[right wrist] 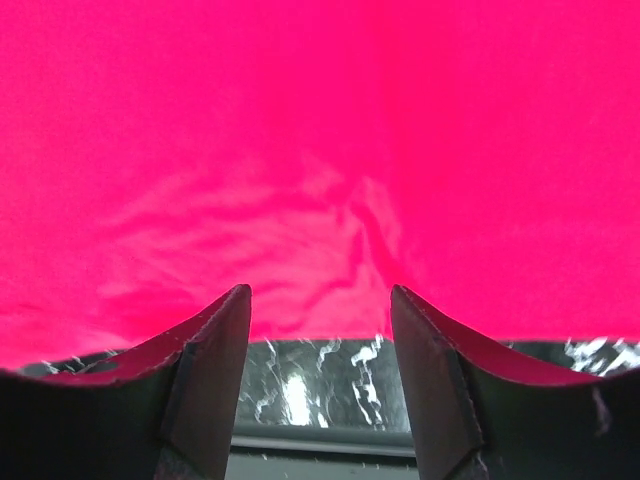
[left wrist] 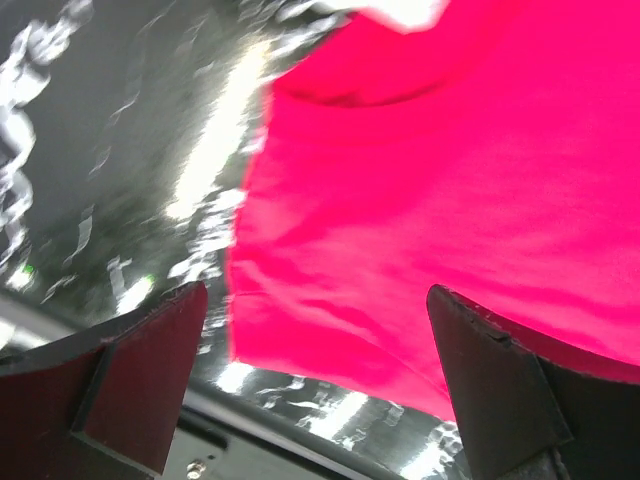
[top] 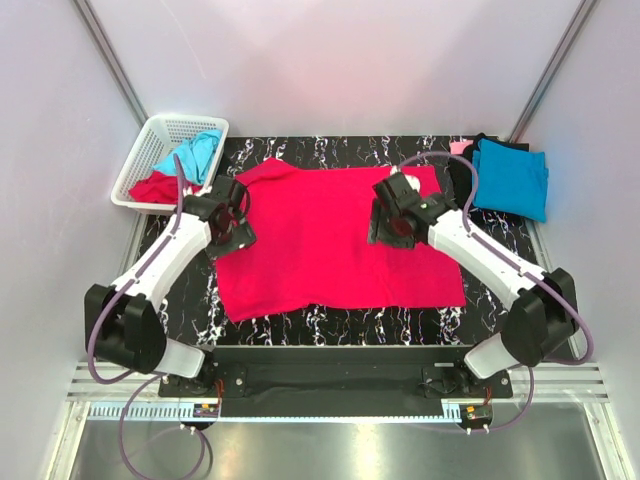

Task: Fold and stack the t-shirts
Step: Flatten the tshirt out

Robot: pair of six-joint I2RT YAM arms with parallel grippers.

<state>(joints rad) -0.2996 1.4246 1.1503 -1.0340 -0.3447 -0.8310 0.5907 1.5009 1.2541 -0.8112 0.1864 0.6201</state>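
A crimson red t-shirt (top: 335,235) lies spread flat across the black marbled table (top: 330,325). My left gripper (top: 232,225) is open and empty above the shirt's left edge; the left wrist view shows the red cloth (left wrist: 420,190) between and beyond the jaws. My right gripper (top: 392,228) is open and empty over the shirt's right half; the right wrist view shows the red cloth (right wrist: 320,150) with its hem just past the fingertips. A folded turquoise t-shirt (top: 510,178) lies on black and pink ones at the back right.
A white lattice basket (top: 165,160) at the back left holds a turquoise shirt (top: 190,153) and a red one (top: 155,187). The metal frame rail (top: 330,355) runs along the table's near edge. Walls close in both sides.
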